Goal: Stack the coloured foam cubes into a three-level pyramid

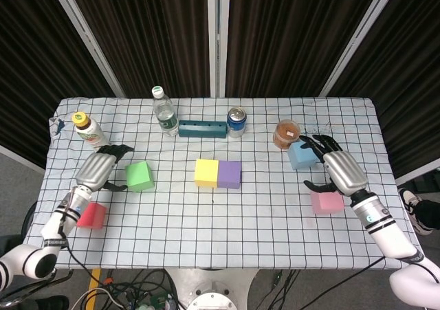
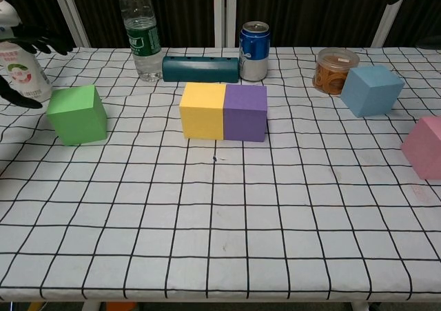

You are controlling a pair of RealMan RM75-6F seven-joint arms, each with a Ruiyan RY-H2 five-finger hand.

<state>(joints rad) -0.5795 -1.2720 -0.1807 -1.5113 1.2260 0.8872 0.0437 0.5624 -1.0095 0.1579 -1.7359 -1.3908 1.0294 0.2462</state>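
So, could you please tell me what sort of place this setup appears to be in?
Probably a robotics lab or test cell, not a home. A table under a grid-checked cloth stands before dark curtain panels; loose cables lie on the floor below; foam cubes such as the yellow cube are laid out as props.

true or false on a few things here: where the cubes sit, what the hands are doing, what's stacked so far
1. The yellow cube and purple cube sit side by side, touching. True.
2. A cube is stacked on top of them. False: nothing is stacked yet.
3. The left hand grips the green cube. False: it hovers open beside it.
4. The right hand holds nothing. True.
5. The blue cube sits next to the red cube. False: it is by the snack jar.
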